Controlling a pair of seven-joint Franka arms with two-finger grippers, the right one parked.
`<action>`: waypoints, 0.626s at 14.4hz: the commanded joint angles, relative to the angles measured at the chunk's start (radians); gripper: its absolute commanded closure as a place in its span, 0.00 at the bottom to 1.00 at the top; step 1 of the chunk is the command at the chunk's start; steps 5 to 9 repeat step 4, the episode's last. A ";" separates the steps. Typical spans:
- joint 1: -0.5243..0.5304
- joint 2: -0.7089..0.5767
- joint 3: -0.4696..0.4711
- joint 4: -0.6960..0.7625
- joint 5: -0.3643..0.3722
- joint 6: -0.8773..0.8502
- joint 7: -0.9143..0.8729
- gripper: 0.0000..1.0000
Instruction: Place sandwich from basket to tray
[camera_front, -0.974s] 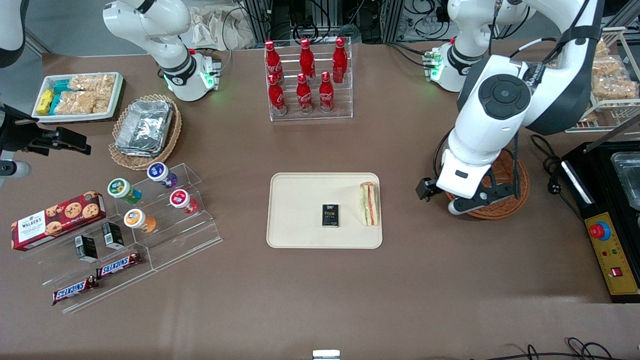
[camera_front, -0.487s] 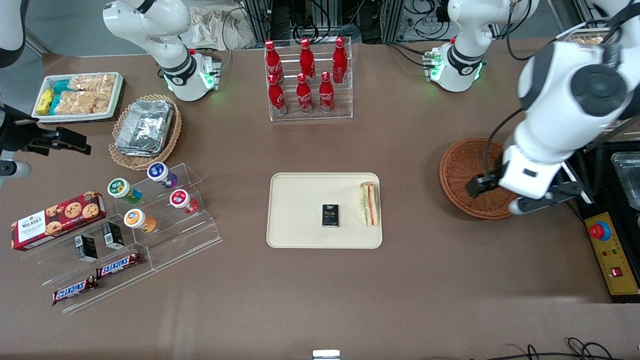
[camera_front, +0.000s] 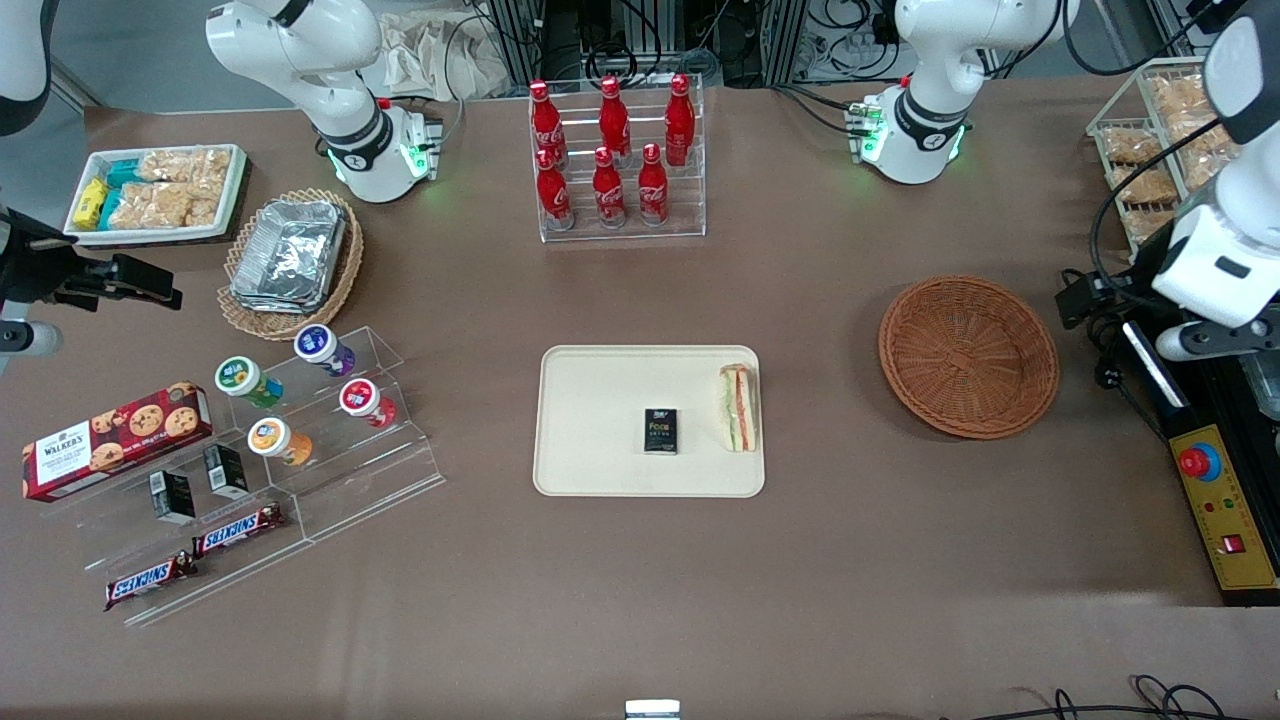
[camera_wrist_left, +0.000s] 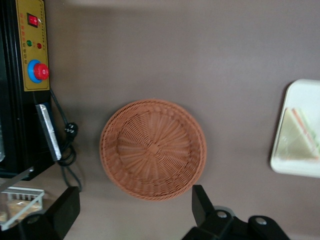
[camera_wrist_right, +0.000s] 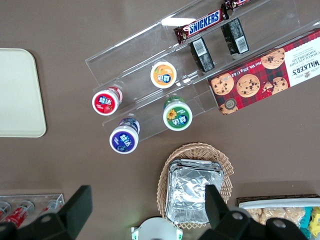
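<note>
The gripper (camera_wrist_left: 134, 199) hangs above the working arm's end of the table, over the black control box (camera_front: 1215, 500) and its coiled cable (camera_front: 1105, 372). Its fingers (camera_wrist_left: 200, 200) are spread wide with nothing between them. The sandwich (camera_front: 739, 407) lies flat on the tray (camera_front: 600, 400), along the tray edge toward the working arm's end; whether it touches the rim cannot be told. A small black box (camera_front: 660, 431) stands on the tray just beside the sandwich. The basket (camera_front: 968, 357) sits on the table between the tray and the control box, apart from both. A wire rack of snack packets (camera_front: 1140, 160) stands farther from the front camera than the gripper.
</note>
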 joint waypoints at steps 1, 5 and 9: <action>-0.036 0.007 0.040 0.016 -0.012 -0.031 0.143 0.01; -0.031 0.015 0.037 0.015 -0.020 -0.029 0.149 0.00; -0.031 0.015 0.037 0.015 -0.020 -0.029 0.149 0.00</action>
